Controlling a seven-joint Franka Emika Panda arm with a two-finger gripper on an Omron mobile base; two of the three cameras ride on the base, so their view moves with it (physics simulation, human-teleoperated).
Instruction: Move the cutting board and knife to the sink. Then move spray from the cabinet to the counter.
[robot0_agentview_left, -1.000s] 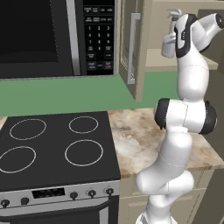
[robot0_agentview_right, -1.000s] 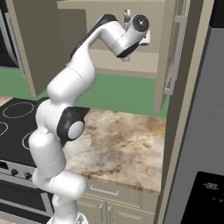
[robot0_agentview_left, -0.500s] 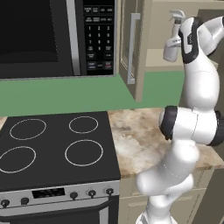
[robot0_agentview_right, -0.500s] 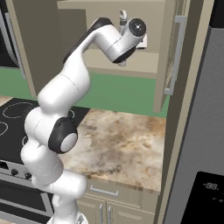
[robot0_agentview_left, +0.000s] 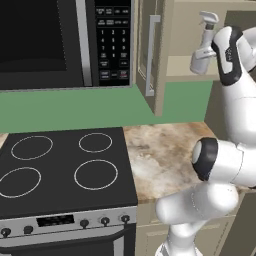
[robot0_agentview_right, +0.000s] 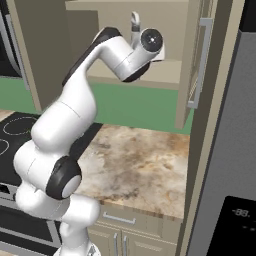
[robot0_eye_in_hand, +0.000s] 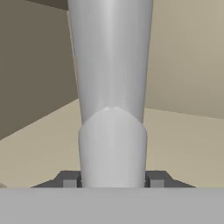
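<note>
In the upper right of the left base view, the slim pale grey-white spray bottle (robot0_agentview_left: 204, 44) with its trigger nozzle head stands upright against the open mouth of the beige wall cabinet (robot0_agentview_left: 187, 65), just over the plain beige shelf, with the white arm's hand pressed close against its right side. In the hand view the bottle (robot0_eye_in_hand: 112, 96) runs up the centre of the frame, and the two-finger gripper (robot0_eye_in_hand: 113, 178) at the bottom centre is clamped on its base, one dark fingertip (robot0_eye_in_hand: 69, 180) touching each side. In the right base view only the bottle's neck and nozzle (robot0_agentview_right: 135, 27) show at the upper centre, rising just behind the round white wrist; the cabinet's panelled door (robot0_agentview_right: 196, 65) with its long vertical silver bar handle (robot0_agentview_right: 197, 64) hangs open at the upper right. The beige and brown marbled stone counter (robot0_agentview_left: 162, 155) lies in the middle right of the left base view, beside the black glass stovetop (robot0_agentview_left: 62, 167) at lower left, under a black microwave (robot0_agentview_left: 65, 42) at upper left.
</note>
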